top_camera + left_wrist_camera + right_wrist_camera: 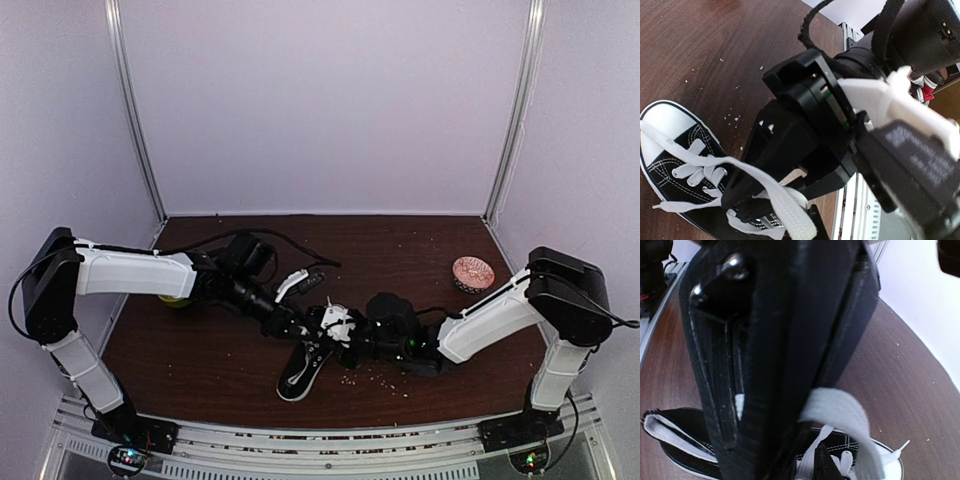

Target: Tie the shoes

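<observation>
The black sneaker (300, 372) lies mid-table with its white toe cap toward the near edge. It also shows in the left wrist view (675, 165) and the right wrist view (680, 440). Both grippers meet just above its lacing, almost touching. My left gripper (298, 322) is closed on a white lace (790, 217) that runs up from the eyelets. My right gripper (345, 335) is closed on the other lace (840, 410), which arcs in a loop beside the left gripper's black body (770, 340). The bunched laces (336, 322) sit between the two grippers.
A pink patterned bowl (472, 272) stands at the back right. A yellow object (175, 298) lies under the left arm. Crumbs (375, 378) are scattered beside the shoe. A black cable (300, 250) loops behind the left wrist. Enclosure walls surround the table.
</observation>
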Tool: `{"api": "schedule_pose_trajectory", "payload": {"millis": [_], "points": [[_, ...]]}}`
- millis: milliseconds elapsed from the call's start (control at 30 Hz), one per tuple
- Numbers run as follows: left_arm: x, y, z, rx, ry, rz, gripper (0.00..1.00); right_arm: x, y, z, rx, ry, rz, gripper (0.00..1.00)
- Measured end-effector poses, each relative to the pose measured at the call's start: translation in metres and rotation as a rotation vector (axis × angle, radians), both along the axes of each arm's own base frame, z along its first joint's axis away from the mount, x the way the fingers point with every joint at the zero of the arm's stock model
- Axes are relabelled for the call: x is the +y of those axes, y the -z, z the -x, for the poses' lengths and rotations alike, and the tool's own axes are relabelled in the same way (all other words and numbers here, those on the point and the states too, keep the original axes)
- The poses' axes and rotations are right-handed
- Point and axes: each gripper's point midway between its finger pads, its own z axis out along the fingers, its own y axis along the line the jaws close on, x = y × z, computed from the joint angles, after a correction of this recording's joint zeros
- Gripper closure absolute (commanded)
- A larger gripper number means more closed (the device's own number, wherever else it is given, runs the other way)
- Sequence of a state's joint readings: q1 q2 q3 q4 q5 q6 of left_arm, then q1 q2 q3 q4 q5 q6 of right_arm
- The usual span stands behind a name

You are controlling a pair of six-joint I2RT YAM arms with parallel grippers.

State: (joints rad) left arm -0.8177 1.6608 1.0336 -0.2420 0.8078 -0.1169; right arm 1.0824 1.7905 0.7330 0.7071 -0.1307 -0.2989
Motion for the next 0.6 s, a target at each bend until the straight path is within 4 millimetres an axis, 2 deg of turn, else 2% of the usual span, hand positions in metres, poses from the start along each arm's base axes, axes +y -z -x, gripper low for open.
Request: {"api": "schedule_pose_trajectory", "payload": {"millis": [167, 300, 467, 600], "points": [[-0.001, -0.002, -0.003, -0.011, -0.009, 0.003, 1.0, -0.004, 0.001, -0.004, 0.0, 0.031, 0.013, 1.0], [-0.004, -0.004, -0.011, -0.032, -0.043, 0.007, 1.0, -0.02, -0.002, -0.003, 0.03, 0.075, 0.041, 1.0], [-0.013, -0.009, -0.024, -0.081, -0.092, 0.049, 1.0, -0.046, -0.025, 0.005, 0.091, 0.134, 0.063, 1.0], [-0.026, -0.018, -0.02, -0.121, -0.084, 0.092, 1.0, -0.062, -0.036, 0.015, 0.189, 0.169, 0.123, 1.0]]}}
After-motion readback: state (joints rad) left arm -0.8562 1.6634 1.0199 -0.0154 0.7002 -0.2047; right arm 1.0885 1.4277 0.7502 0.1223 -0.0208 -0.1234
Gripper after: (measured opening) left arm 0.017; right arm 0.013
